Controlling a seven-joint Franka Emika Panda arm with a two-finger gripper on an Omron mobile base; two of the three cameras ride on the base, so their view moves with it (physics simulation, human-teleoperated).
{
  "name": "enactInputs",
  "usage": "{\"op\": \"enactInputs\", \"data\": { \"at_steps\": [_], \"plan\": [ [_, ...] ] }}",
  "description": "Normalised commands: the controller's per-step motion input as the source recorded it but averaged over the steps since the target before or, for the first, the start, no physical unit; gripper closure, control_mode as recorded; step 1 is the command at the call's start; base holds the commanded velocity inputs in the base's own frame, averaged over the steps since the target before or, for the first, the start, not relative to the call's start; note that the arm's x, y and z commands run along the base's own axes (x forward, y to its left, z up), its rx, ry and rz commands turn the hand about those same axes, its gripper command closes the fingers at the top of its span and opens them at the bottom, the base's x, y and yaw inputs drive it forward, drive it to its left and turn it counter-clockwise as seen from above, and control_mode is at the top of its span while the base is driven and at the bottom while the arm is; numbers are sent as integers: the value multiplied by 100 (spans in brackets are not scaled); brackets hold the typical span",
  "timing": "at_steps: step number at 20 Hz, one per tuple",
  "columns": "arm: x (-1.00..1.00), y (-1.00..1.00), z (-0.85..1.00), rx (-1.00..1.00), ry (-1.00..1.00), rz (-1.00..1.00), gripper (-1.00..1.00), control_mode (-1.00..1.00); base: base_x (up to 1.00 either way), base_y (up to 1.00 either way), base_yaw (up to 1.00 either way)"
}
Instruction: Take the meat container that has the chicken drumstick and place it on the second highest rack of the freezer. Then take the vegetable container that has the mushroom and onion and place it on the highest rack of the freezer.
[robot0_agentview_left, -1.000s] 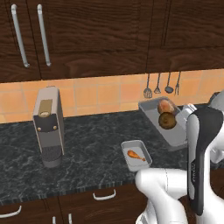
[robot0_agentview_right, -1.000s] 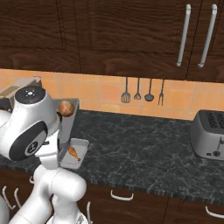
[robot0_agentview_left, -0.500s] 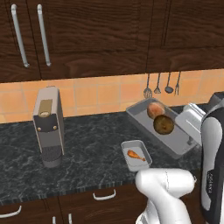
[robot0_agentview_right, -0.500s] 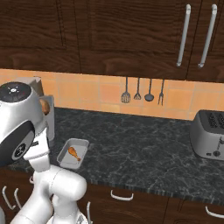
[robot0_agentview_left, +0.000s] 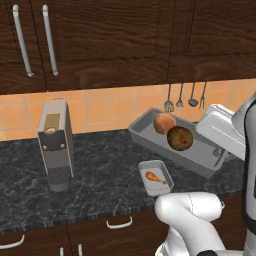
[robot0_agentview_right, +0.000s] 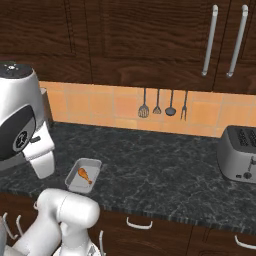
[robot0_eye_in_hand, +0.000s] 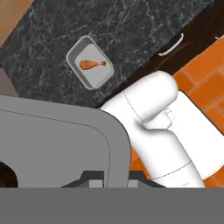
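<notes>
Two containers are seen: since the earlier frame the vegetable container (robot0_agentview_left: 200, 155) has swung left and tilts at right of the left base view, with one onion (robot0_agentview_left: 164, 123) and one mushroom (robot0_agentview_left: 180, 138) inside. The gripper (robot0_eye_in_hand: 109, 179) is closed on its rim. One meat container (robot0_agentview_left: 156, 177) with one chicken drumstick (robot0_agentview_left: 155, 177) lies on the counter (robot0_agentview_left: 100, 185)

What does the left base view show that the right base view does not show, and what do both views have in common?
Left base view: the vegetable container tilted above the counter, holding the onion and the mushroom, and a coffee machine.
Right base view: a toaster at the right end of the counter.
Both: the small meat container with the chicken drumstick lying flat on the counter, and the utensils hanging on the tiled wall.
</notes>
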Motion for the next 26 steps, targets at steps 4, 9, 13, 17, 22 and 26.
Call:
{"op": "enactInputs", "data": {
  "at_steps": [4, 9, 13, 17, 22, 26],
  "plan": [
    [-2, 14, 3, -5, 13, 26, 100, -100, 0, 0, 0],
    [-6, 1, 0, 0, 1, 3, 100, 100, -64, 0, 3],
    [0, 0, 0, 0, 0, 0, 100, 100, -98, -4, -12],
    [0, 0, 0, 0, 0, 0, 100, 100, -51, -25, -56],
    [0, 0, 0, 0, 0, 0, 100, 100, -29, -36, -71],
    [0, 0, 0, 0, 0, 0, 100, 100, -34, -44, -67]
  ]
}}
